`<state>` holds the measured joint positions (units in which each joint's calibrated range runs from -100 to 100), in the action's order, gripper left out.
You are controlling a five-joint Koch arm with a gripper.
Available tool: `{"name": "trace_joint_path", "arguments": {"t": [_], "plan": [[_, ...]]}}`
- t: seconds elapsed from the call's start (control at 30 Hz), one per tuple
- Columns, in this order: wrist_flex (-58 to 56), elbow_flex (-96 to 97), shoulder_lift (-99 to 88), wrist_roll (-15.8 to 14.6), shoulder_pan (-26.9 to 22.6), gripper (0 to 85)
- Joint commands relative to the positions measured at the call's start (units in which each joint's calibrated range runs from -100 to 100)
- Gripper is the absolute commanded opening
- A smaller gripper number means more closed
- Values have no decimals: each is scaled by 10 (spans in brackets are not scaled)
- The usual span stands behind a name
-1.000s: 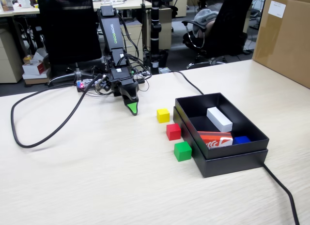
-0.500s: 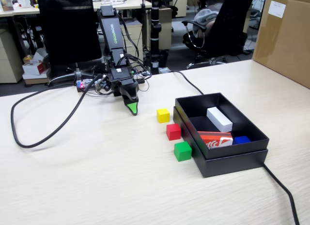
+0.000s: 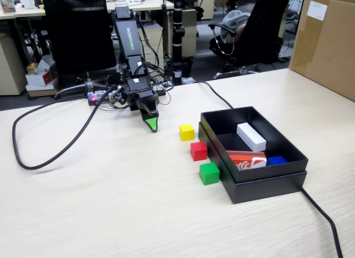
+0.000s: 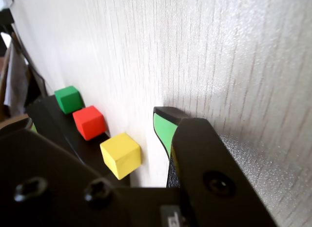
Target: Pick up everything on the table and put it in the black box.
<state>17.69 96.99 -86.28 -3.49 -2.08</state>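
Note:
Three small cubes stand in a row on the table (image 3: 111, 202), just left of the black box (image 3: 266, 187) in the fixed view: yellow (image 3: 187, 132), red (image 3: 198, 151), green (image 3: 209, 173). The wrist view shows them along the box wall (image 4: 51, 122): yellow (image 4: 121, 155) nearest, then red (image 4: 89, 122), then green (image 4: 68, 98). My gripper (image 3: 151, 124) points down at the table left of the yellow cube and clear of it. Its green-padded jaws (image 4: 95, 118) are closed together with nothing between them.
Inside the box lie a long white block (image 3: 251, 136), an orange-red carton (image 3: 246, 160) and something blue (image 3: 276, 160). A black cable (image 3: 55, 152) loops over the table's left side; another (image 3: 324, 219) runs from the box to the front right. A brown carton (image 3: 324, 41) stands back right.

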Motion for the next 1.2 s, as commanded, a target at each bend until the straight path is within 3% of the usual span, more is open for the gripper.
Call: {"name": "trace_joint_path", "arguments": {"t": [0.0, 0.17, 0.33, 0.5, 0.77, 1.0, 1.17], "plan": [[-2, -2, 10, -1, 0, 481], [-2, -1, 11, -7, -17, 480], [-10, -3, 6, -8, -3, 477], [-196, -73, -56, -10, -3, 477], [-520, -304, -86, -58, -35, 473], [-628, -457, -21, -68, -66, 471], [-640, -560, 89, -70, -89, 471]]}}
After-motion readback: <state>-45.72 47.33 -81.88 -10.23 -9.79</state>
